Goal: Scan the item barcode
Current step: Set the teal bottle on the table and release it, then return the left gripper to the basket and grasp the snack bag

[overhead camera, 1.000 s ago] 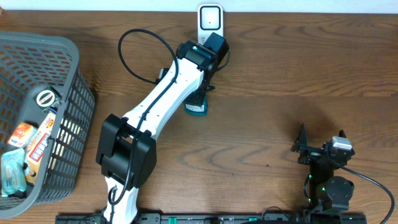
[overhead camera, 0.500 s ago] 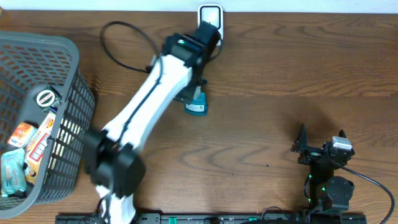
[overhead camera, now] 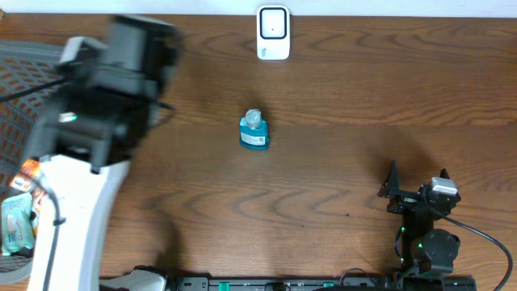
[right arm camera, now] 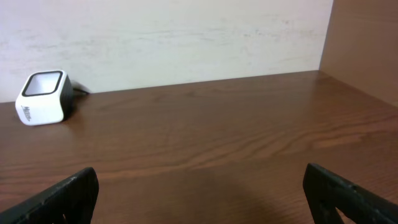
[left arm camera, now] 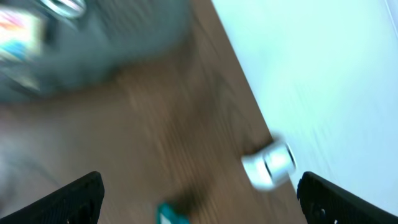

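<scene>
Everything here is showing up heavily smeared. The left gripper (left arm camera: 200, 200) is standing wide, its two dark fingertips (left arm camera: 79, 196) sitting in the lower corners of the frame with nothing between them. Below them the brown wooden tabletop (left arm camera: 155, 130) is running up to its edge, where a pale white wall (left arm camera: 311, 74) is rising. A small white boxy scanner with a dark window (left arm camera: 268, 166) is sitting on the tabletop just beside that edge. A small teal object (left arm camera: 171, 214), cut off at the bottom, is lying nearer the gripper. A grey plastic basket (left arm camera: 112, 43) is filling the upper left, too blurred to tell what it is holding.
</scene>
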### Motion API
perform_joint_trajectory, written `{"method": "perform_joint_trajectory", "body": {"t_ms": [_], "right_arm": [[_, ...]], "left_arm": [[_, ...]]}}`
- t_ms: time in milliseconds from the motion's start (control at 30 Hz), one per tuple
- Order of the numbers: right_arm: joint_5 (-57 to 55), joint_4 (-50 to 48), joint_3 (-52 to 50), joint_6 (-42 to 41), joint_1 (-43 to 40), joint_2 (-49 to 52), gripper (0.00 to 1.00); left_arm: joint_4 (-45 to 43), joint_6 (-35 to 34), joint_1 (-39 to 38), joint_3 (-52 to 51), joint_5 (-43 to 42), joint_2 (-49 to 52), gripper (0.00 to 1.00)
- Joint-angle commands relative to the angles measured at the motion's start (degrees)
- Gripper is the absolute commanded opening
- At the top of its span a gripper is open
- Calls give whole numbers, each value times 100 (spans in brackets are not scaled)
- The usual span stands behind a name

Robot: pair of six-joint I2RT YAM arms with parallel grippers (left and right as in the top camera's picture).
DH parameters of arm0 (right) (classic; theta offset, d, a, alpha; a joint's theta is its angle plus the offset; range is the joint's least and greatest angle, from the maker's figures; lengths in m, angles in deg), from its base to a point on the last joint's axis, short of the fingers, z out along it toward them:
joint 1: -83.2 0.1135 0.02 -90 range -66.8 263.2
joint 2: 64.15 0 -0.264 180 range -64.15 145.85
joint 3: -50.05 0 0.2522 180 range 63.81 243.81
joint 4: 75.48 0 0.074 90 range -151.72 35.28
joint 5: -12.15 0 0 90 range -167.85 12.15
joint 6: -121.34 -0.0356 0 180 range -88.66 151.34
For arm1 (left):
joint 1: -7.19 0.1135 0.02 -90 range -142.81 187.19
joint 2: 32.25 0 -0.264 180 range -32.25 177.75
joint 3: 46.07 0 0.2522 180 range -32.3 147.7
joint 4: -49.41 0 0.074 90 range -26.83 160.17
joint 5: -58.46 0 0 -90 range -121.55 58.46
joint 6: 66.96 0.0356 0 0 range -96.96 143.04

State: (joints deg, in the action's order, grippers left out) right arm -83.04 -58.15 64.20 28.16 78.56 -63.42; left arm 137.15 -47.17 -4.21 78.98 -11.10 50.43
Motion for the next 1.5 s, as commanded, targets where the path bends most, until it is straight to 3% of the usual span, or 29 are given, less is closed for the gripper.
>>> {"method": "perform_joint_trajectory", "body": {"t_ms": [0, 133, 267, 467, 767, 1133, 1467], "right_arm": [[-48, 11, -7, 68, -17, -20, 99], [-46, 11, -7, 68, -17, -20, 99], [-46, 11, -7, 68, -17, -20, 99], [-46, 11, -7, 68, -17, -20, 99], [-46, 11, -7, 68, -17, -20, 99], [-46, 11, -7, 68, -17, -20, 99], [-46, 13, -7, 68, -17, -20, 99]], "left_arm": [[101, 396, 1034, 28, -81, -227, 98], [127, 389, 2363, 28, -466, -299, 98], [599, -37, 3545, 17, -623, -101, 98], [841, -37, 4610, -326, -1377, 393, 98], [546, -896, 5036, -1652, -1453, 979, 98], [-1150, -964, 5038, -3547, -1554, 988, 98], [-1722, -1209, 5038, -4070, -1554, 1631, 98]]}}
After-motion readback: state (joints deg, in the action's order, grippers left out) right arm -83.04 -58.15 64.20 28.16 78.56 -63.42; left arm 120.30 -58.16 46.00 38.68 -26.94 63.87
